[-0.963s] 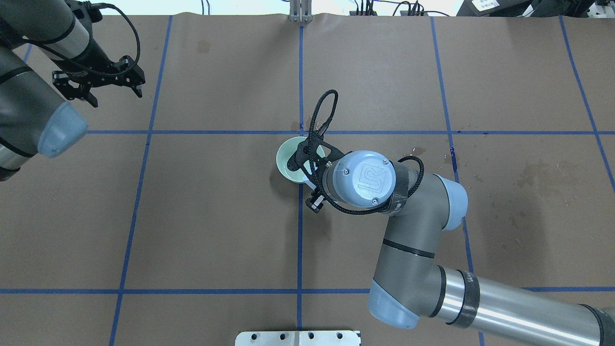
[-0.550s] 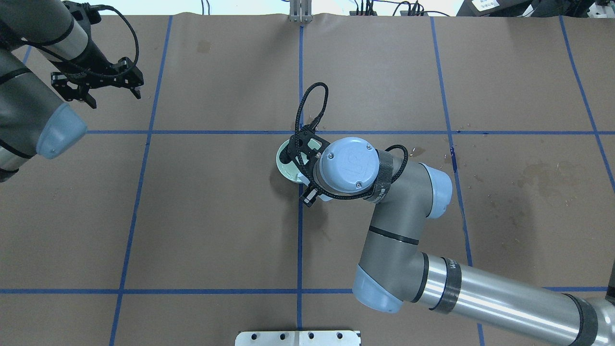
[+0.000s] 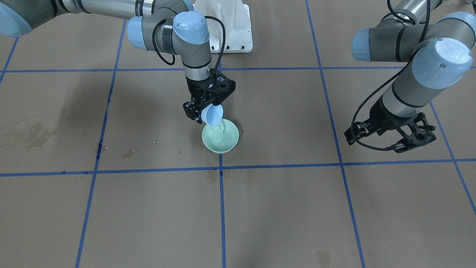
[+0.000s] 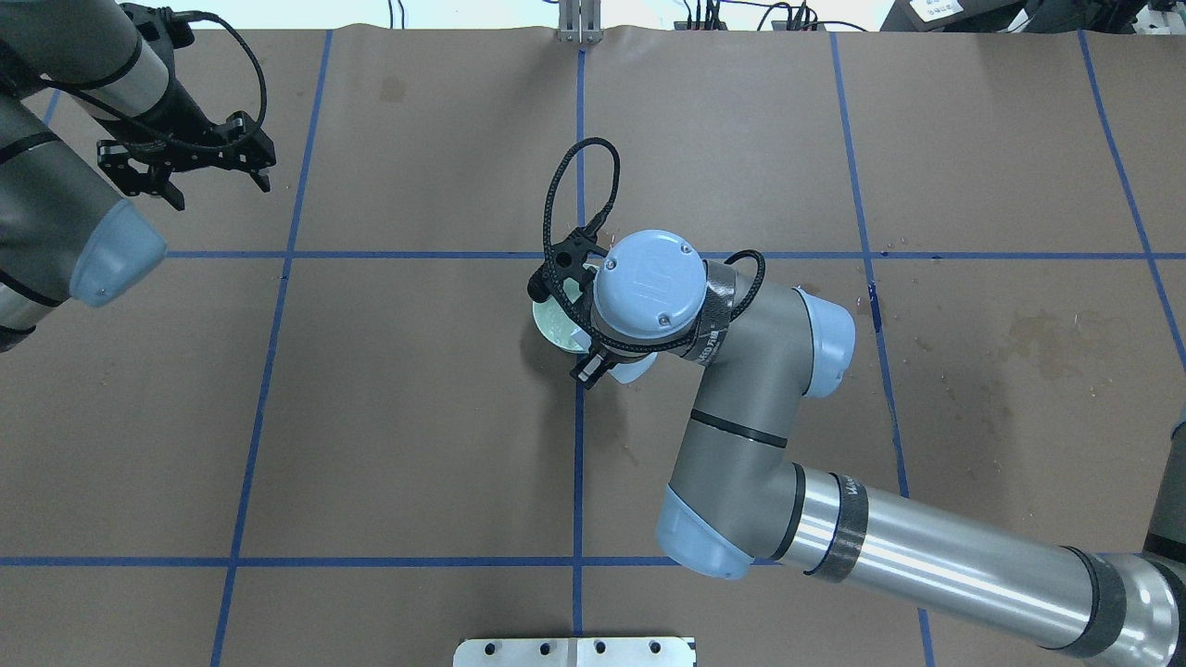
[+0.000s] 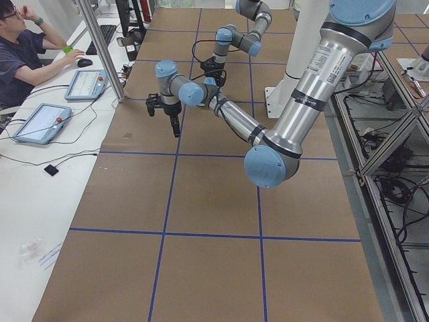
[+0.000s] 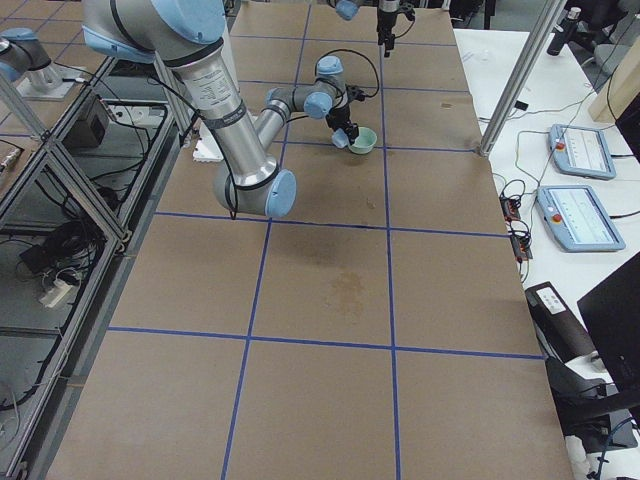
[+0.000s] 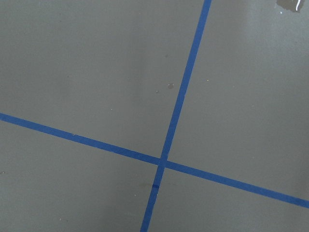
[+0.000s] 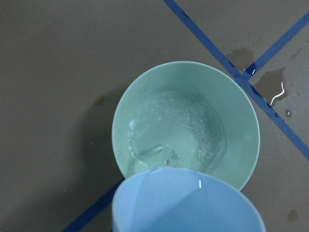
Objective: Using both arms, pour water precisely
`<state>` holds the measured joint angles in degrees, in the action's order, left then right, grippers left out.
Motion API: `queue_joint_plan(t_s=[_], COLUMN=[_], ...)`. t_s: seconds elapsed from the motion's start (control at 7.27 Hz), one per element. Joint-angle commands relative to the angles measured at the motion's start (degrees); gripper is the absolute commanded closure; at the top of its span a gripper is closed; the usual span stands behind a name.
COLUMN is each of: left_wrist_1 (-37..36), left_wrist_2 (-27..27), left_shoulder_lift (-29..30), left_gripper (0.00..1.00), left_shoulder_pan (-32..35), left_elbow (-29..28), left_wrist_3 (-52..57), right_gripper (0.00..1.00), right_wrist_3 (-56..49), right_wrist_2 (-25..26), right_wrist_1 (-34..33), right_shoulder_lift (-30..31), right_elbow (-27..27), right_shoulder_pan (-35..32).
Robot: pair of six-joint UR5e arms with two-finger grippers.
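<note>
Near the centre of the front view, the right pincer (image 3: pixel 208 108) is clamped on a pale blue cup (image 3: pixel 213 114), tipped so that its lip overhangs the green bowl (image 3: pixel 232 143) on the desk (image 3: pixel 297 208). The water (image 3: pixel 221 128) streams down and pools inside the bowl. At far right, the left pincer (image 3: pixel 386 141) hangs spread wide and empty, clear of the pour.

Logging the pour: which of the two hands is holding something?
The right hand, gripping a tilted light-blue plastic cup above the round pale-green bowl; the left hand hangs empty.
</note>
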<state>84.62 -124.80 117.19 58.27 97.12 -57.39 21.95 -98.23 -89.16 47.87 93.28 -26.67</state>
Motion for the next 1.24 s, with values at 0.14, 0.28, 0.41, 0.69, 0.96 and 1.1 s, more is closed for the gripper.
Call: queue_joint_plan(t_s=[0.14, 0.28, 0.41, 0.69, 0.96, 1.1], left_wrist_1=[-0.07, -0.07, -0.07, -0.07, -0.07, -0.15], left_wrist_2=[0.00, 0.00, 0.09, 0.00, 0.09, 0.09], left_shoulder_lift=[-0.04, -0.04, -0.04, -0.04, -0.04, -0.04], left_gripper=[0.00, 0.00, 0.00, 0.00, 0.00, 0.00], left_shoulder_pan=[0.00, 0.00, 0.00, 0.00, 0.00, 0.00], left_elbow=[0.00, 0.09, 0.09, 0.18, 0.09, 0.09], left_wrist_3=[0.00, 0.00, 0.00, -0.35, -0.09, -0.09], right_gripper=[1.00, 1.00, 1.00, 1.00, 1.00, 1.00], right_wrist_3=[-2.70, -4.97, -5.25, -3.50, 0.53, 2.81], right_wrist_2=[-1.78, -2.48, -2.40, -2.23, -1.53, -0.83], right_wrist_1=[-4.27, -5.23, -5.76, -3.93, 4.92, 9.31], right_shoulder_lift=[-1.64, -1.72, -1.72, -2.42, -1.03, 0.72], right_elbow=[-0.03, -0.03, -0.03, 0.32, 0.50, 1.46], right_shoulder_pan=[-1.54, -1.89, -1.90, -1.98, -2.07, -2.16])
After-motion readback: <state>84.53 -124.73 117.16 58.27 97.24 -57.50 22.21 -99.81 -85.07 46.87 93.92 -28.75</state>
